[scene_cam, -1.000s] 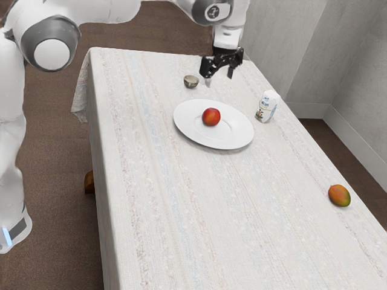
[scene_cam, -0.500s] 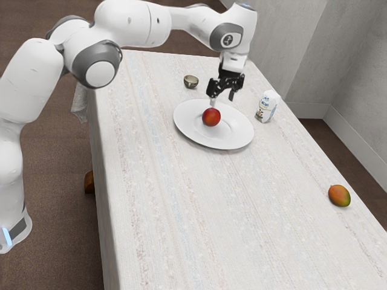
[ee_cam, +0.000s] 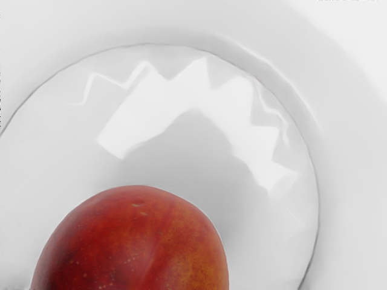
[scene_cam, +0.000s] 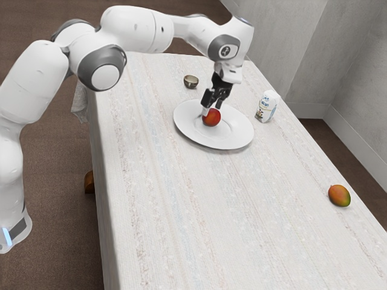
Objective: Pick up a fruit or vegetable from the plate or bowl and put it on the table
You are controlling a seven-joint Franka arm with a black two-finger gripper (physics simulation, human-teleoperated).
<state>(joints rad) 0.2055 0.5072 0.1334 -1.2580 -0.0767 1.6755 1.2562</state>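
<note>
The gripper (scene_cam: 211, 109) is low over the plate, its two fingers apart at the upper side of a red peach-like fruit (scene_cam: 211, 118). One finger comes down by the fruit's edge toward the exterior view's left, the other by its far side; no grip from two sides can be seen. The fruit rests on the white plate (scene_cam: 233, 138). In the wrist view the red-orange fruit (ee_cam: 136, 241) is large at the lower edge, over the plate's shiny centre, with the plate's rim (ee_cam: 347, 139) curving around it.
A small bowl (scene_cam: 191, 81) stands beyond the plate. A white carton (scene_cam: 267, 107) is beside the plate, toward the exterior view's right. A mango (scene_cam: 339, 196) lies near the table's far-right edge in that view. A patterned cloth (scene_cam: 199, 211) covers the table.
Over the last second my hand has come down from beyond the plate to the fruit, and it has turned. The fruit, plate, bowl, carton and mango have not moved.
</note>
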